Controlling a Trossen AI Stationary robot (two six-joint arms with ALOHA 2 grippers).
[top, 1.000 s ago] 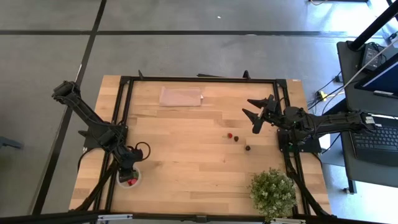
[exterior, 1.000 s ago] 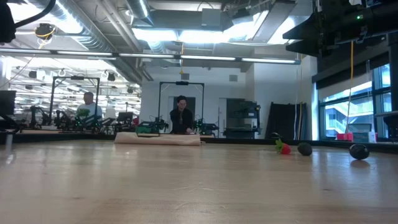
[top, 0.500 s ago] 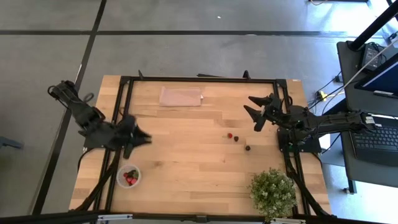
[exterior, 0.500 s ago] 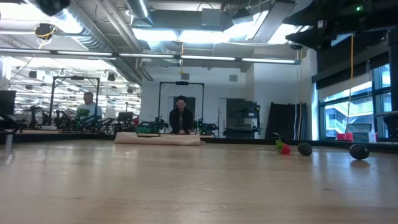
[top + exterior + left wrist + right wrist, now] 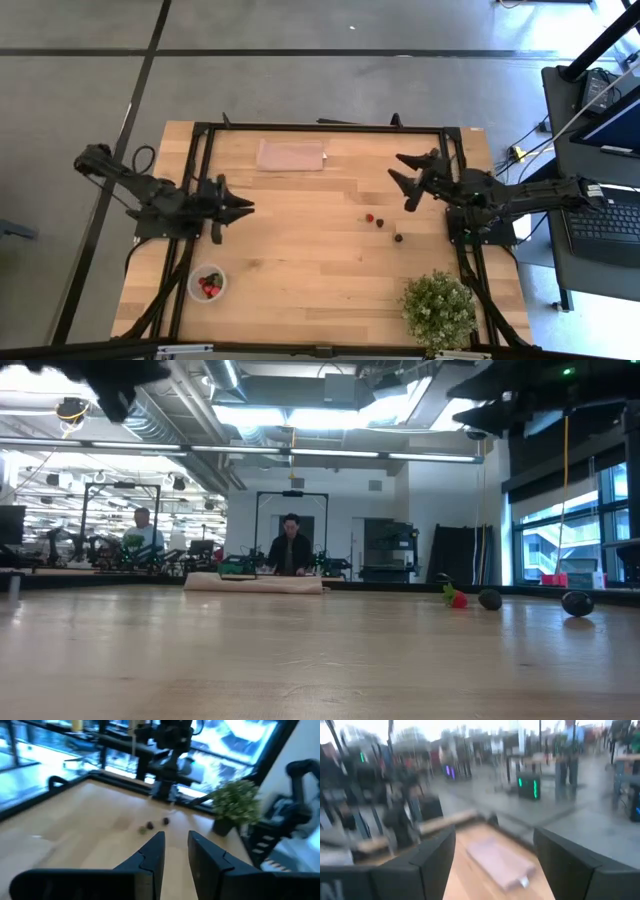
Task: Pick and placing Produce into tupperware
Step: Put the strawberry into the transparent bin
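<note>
Hovering above the left part of the wooden worktop [image 5: 300, 250], the left gripper [image 5: 240, 205] is pointing toward the middle with its fingers [image 5: 152, 852] set a narrow gap apart and nothing between them. The round clear tupperware [image 5: 207, 284] is sitting near the worktop's front left corner, just in front of that arm, with a few red and dark fruits inside it. Across the worktop, the right gripper [image 5: 402, 172] is hanging over the far right part, its fingers [image 5: 432, 855] spread wide and empty. Three pieces of produce are lying on the bare wood just in front of it: a strawberry [image 5: 369, 217], a dark berry [image 5: 380, 222] just beside it, and another dark berry [image 5: 398, 238] a little apart. A bushy potted plant [image 5: 438, 308] is standing at the front right corner, near those fruits. A pinkish folded cloth [image 5: 291, 155] is lying flat by the far edge. Two people [image 5: 291, 545] are showing in the room beyond.
</note>
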